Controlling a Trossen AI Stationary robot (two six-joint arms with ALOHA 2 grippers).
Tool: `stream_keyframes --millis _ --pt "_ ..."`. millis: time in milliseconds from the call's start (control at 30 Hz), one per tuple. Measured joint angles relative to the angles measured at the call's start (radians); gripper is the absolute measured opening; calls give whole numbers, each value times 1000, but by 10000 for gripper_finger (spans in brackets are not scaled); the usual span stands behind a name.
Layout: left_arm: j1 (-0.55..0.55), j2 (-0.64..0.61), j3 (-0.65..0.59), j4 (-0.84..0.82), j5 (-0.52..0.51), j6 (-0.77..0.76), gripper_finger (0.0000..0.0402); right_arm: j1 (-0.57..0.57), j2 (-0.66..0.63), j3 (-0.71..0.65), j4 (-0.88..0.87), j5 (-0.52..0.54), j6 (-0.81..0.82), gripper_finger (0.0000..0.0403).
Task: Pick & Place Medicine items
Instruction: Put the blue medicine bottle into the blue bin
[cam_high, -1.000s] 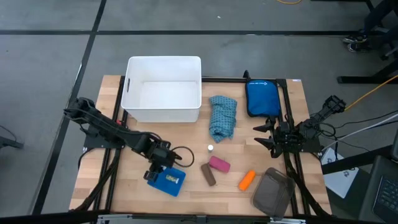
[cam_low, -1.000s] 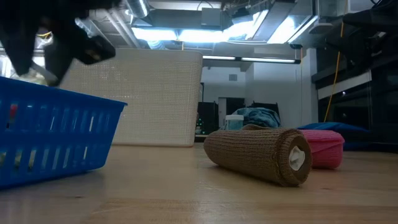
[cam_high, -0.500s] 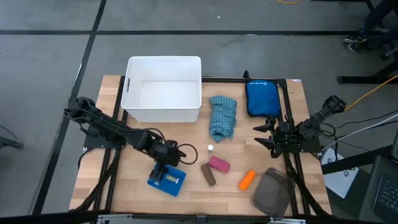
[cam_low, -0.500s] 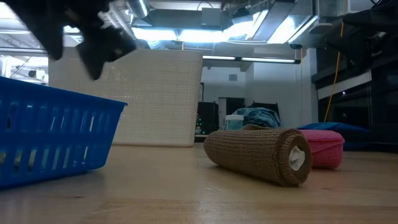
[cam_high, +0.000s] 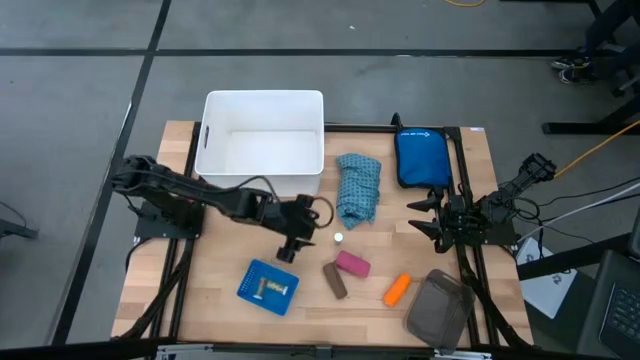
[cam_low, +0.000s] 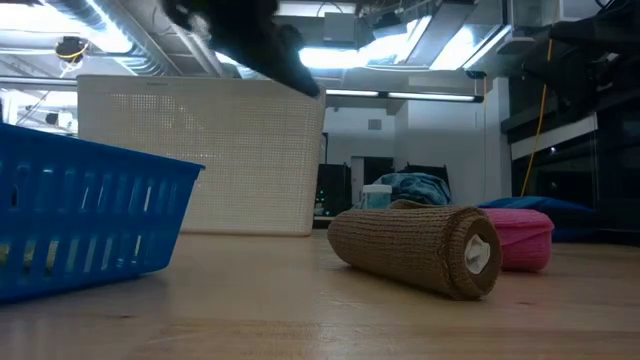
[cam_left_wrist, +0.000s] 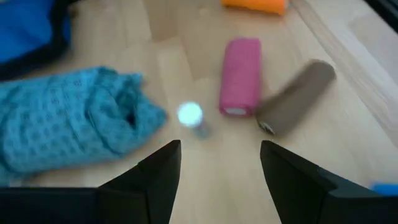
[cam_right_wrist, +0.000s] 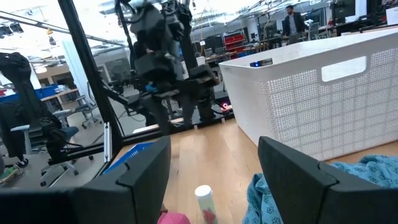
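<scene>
- Left gripper: raised above the table's middle, between the blue basket and the teal cloth; its jaws stand wide apart and hold nothing. In the left wrist view the two dark fingers frame bare wood in front of the small items.
- Right gripper: parked at the table's right edge, just below the blue pouch; its jaws are parted and empty, as the right wrist view shows.
- Pink roll: lies on the wood right of the left gripper, touching or nearly touching the brown roll, which lies just below and left of it. In the low view the brown roll is in front, the pink one behind it.
- Orange tube: lies near the front edge, right of the pink roll and just left of the grey container.
- White pill bottle: a small white-capped piece on the wood, between the teal cloth and the pink roll; in the left wrist view it lies near the cloth's edge.
- Blue basket: sits at the front left of the table, with small pale items inside that are too small to identify.
- White bin: stands at the table's back left, apart from the medicine pieces.
- Table: pale wooden top within a dark frame.
</scene>
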Motion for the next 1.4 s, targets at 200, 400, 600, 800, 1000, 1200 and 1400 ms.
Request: stream_keyframes --millis 200,400,600,800,1000,1200,1400 --pt "44 131 0 176 105 79 218 0 0 0 0 0 0 245" --pt "61 245 55 208 120 92 217 0 0 0 -5 0 0 245" --pt "71 343 170 159 122 118 219 0 0 0 -8 0 0 245" --pt "93 399 257 12 160 121 217 0 0 0 -12 -4 0 245" --pt "113 410 263 16 173 136 219 0 0 0 -13 -4 0 245" --pt "119 410 264 14 173 139 217 0 0 0 -14 -4 0 245" --pt "124 423 263 8 175 147 218 0 0 0 -14 -4 0 245"
